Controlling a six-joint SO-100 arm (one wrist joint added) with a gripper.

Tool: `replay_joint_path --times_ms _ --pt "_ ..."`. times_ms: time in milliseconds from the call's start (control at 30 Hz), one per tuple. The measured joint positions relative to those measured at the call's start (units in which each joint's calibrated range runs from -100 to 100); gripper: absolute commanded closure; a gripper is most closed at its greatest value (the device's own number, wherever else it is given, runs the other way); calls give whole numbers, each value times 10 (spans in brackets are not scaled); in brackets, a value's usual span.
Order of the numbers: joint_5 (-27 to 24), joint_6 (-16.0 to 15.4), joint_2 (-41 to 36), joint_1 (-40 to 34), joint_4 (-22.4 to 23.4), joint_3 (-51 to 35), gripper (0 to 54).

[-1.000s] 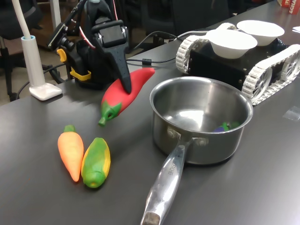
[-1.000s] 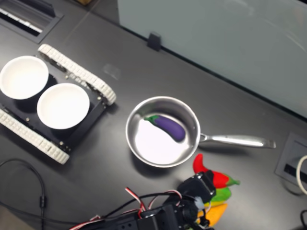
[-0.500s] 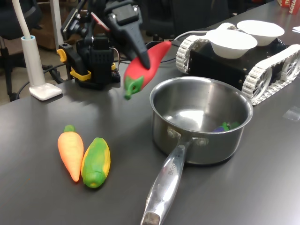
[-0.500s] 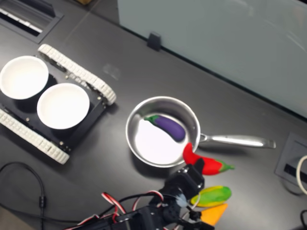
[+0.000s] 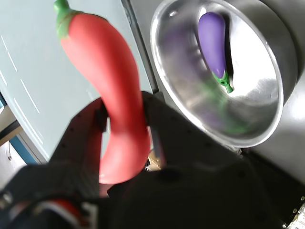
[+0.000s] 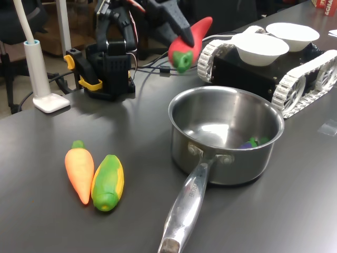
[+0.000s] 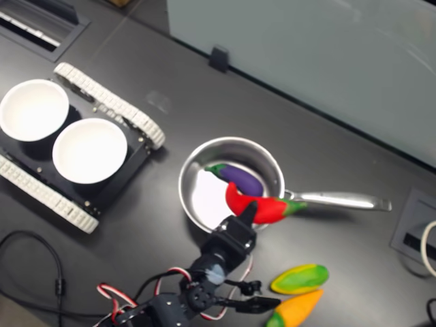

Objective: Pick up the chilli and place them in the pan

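Observation:
My gripper [image 5: 125, 125] is shut on the red chilli [image 5: 105, 71], its black fingers clamping the curved body near the thick end. The chilli [image 6: 188, 39] hangs high in the air beyond the pan [image 6: 225, 138] in the first exterior view, green stem pointing down. In the second exterior view the chilli [image 7: 262, 206] lies over the pan [image 7: 197, 168], with the gripper [image 7: 244, 215] at the near rim. A purple toy eggplant [image 7: 238, 178] lies inside the pan, also seen as the eggplant [image 5: 213, 40] in the wrist view.
An orange carrot [image 6: 79, 170] and a green-and-yellow corn [image 6: 108, 182] lie side by side on the dark table. A tracked black vehicle [image 6: 263, 68] carries two white bowls [image 6: 260, 47]. The pan's long handle [image 6: 185, 206] points toward the front edge. A white lamp base [image 6: 50, 100] stands at the first exterior view's left.
The gripper has carried the already lifted chilli higher and across, from beside the carrot and corn to above the pan.

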Motion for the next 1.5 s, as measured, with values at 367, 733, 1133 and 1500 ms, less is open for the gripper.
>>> replay_joint_path --times_ms 367,733,1133,1500 --pt "-2 0 -92 -79 0 52 536" --pt "-4 0 -140 -140 -4 134 536" --pt "-4 27 -146 -174 -76 236 536" --pt "-4 62 -146 -223 -170 331 536"
